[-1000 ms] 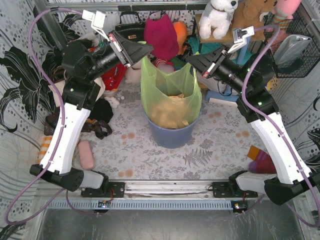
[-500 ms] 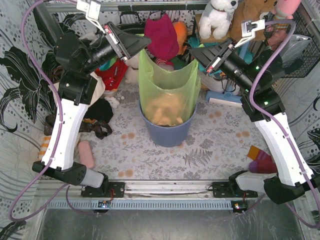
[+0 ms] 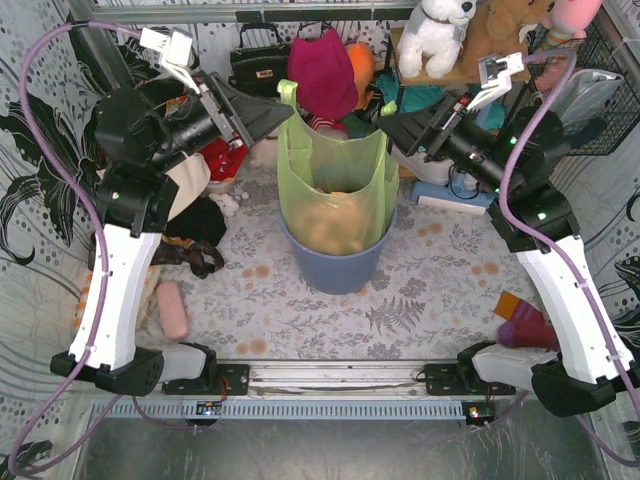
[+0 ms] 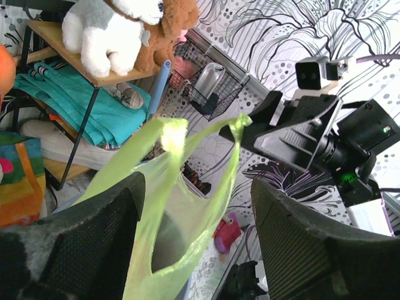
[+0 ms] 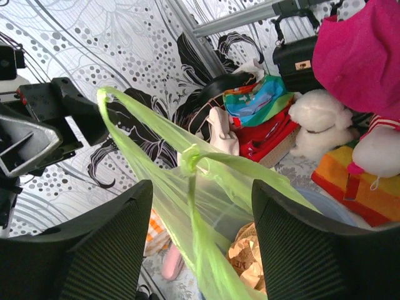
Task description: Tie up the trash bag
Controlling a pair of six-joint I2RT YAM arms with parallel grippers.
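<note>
Left gripper (image 4: 199, 190) and right gripper (image 5: 201, 190) released trash bag (image 3: 335, 190).

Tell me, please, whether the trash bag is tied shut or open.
Open: the trash bag gapes above the bin, its handles apart and unknotted, paper scraps visible inside.
</note>
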